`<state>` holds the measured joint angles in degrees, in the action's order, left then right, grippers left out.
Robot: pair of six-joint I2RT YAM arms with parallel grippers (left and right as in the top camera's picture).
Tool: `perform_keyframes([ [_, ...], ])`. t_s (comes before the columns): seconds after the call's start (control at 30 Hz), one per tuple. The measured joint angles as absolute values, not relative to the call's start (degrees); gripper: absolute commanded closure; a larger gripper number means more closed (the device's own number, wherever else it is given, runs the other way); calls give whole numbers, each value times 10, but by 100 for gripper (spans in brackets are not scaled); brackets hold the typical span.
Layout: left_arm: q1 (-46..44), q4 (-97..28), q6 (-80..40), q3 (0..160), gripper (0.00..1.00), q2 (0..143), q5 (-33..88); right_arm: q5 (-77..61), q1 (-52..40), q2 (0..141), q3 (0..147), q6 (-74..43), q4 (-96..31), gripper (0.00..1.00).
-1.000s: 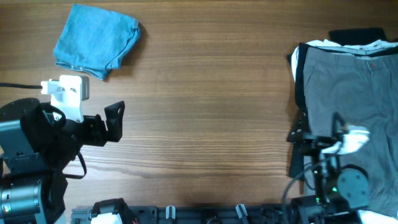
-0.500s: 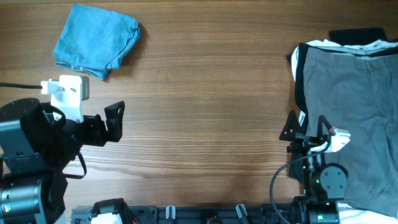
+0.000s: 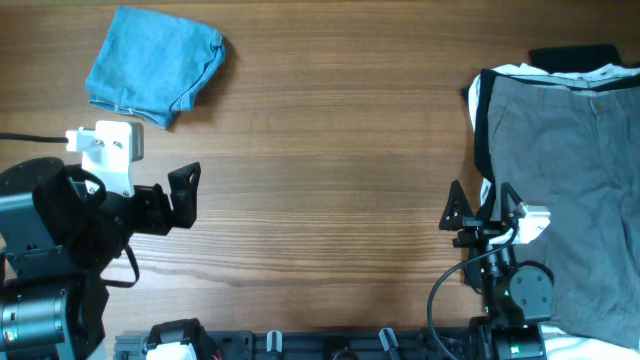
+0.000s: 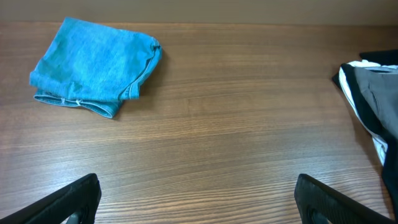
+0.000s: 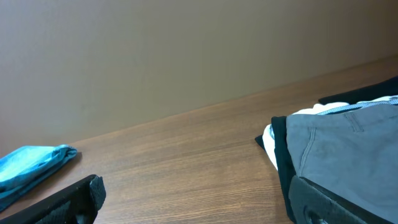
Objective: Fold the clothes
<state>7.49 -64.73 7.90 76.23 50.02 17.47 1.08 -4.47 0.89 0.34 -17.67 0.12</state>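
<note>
The grey trousers (image 3: pixel 560 170) lay at the right edge of the table (image 3: pixel 330 150), spread flat. Their long axis ran from the far side toward the robot, with the waistband and button at the far end. They sat on top of a black garment (image 3: pixel 482 120), which peeked out along the left side, and a white garment (image 3: pixel 612 72) showing past the waistband. The cloth looked smooth, with only soft creases, and nothing of it was folded yet.

The right gripper (image 3: pixel 478 208) hung at the near-left edge of that heap, so the trousers lay just to its right and ahead of it. Its fingers stood wide apart and the wrist view showed nothing between them, only bare wood and the corner of the heap. That made the right arm by far the closer one. My read was that the next move called for a short reach rightward onto the trouser edge.

Far off at the back-left corner sat the jeans (image 3: pixel 152 62), light blue and already folded into a compact bundle with the hem showing at its near edge. They looked done.

The left gripper (image 4: pixel 196 196) waited on the left side, nearer the robot than the jeans and well apart from the trousers, facing across the table. It was spread just as wide and carried nothing.
</note>
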Motion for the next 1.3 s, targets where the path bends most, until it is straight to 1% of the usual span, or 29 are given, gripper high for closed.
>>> perform_keyframes([
  [0.33, 73, -651, 79, 762, 0, 493, 175, 11, -45, 9, 3, -177, 1, 0],
  [0.47, 72, -635, 79, 752, 0, 413, 168, 11, -45, 9, 3, -177, 1, 0],
  [0.6, 72, -507, 50, 669, 0, 269, 159, 11, -45, 9, 3, -177, 1, 0],
  [0.63, 70, -462, 39, 620, 0, 230, 157, 11, -45, 9, 3, -177, 2, 0],
  [0.73, 59, -383, 5, 454, 0, 116, 150, 11, -45, 9, 3, -177, 2, 0],
  [0.8, 53, -345, -17, 382, 0, 71, 149, 11, -45, 9, 3, -177, 2, 0],
  [0.83, 48, -289, -37, 320, 0, 34, 148, 11, -45, 9, 3, -177, 2, 0],
  [0.87, 46, -270, -47, 294, 0, 22, 149, 11, -45, 9, 3, -177, 2, 0],
  [0.97, 42, -131, -91, 186, 0, 9, 150, 11, -45, 9, 3, -177, 2, 0],
  [1.1, 42, -2, -115, 88, 0, 8, 159, 11, -45, 9, 3, -177, 2, 0],
  [1.17, 42, 16, -119, 34, 0, 8, 160, 11, -45, 9, 3, -177, 2, 0],
  [1.23, 41, -31, -122, 8, 0, 8, 162, 11, -45, 9, 3, -177, 2, 0],
  [1.3, 40, -28, -124, 6, 0, 10, 162, 11, -45, 9, 3, -177, 2, 0],
])
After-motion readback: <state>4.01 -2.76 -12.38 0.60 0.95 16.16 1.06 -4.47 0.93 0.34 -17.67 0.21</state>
